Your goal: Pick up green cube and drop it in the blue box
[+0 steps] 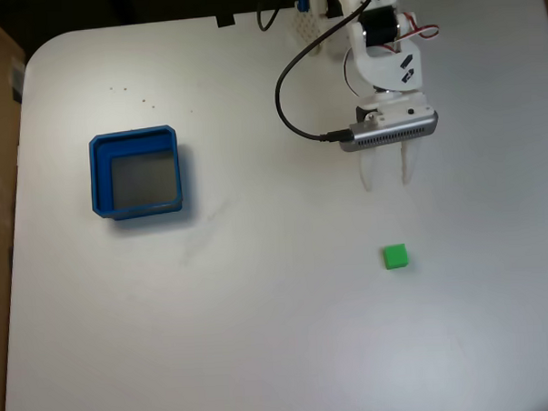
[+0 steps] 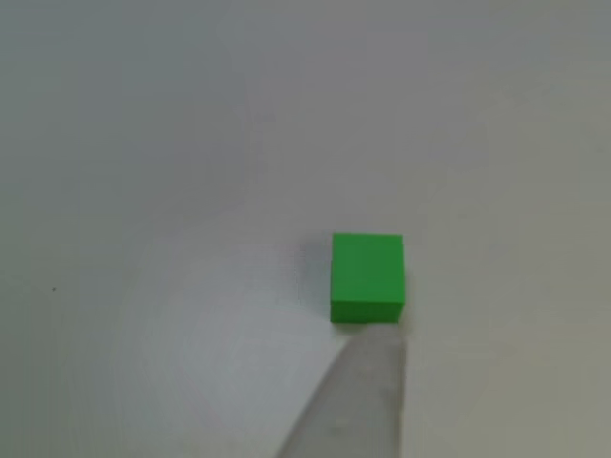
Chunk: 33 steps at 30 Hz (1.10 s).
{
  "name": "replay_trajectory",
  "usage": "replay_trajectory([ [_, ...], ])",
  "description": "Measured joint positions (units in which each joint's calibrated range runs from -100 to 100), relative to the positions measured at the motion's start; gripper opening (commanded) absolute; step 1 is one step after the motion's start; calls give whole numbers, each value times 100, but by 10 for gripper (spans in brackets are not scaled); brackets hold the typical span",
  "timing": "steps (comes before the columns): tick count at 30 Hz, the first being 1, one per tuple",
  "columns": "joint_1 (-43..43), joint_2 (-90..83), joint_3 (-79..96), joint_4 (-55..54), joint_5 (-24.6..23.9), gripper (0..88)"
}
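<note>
Gripper (image 1: 388,176) spread, seemingly empty, near green cube (image 1: 395,256); blue box (image 1: 136,172) well apart.

Perhaps a lab: bare white table (image 1: 216,335), cabled robot arm (image 1: 381,60).

The green cube (image 1: 395,256) is small, bright green and plain-faced, sitting flat on the white desk (image 1: 260,306) toward the lower right of the fixed view; in the other view (image 2: 368,277) its top and one side face show. The blue box (image 1: 97,172) is a shallow square tray with raised blue walls, clipped corners and a grey floor, lying open-side up well apart from the cube, toward the left.
</note>
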Motion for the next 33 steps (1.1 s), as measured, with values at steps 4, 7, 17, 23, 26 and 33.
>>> replay_trajectory([
  [4, -156, 275, -286, 0, 0, 268],
  [7, -149, 599, -492, 0, 0, 268],
  [17, -156, 1565, -1334, 0, 0, 267],
  [23, -156, 1798, -1432, 0, 0, 267],
  [26, -156, 1964, -1674, 0, 0, 267],
  [33, -149, 2630, -2256, 0, 0, 267],
])
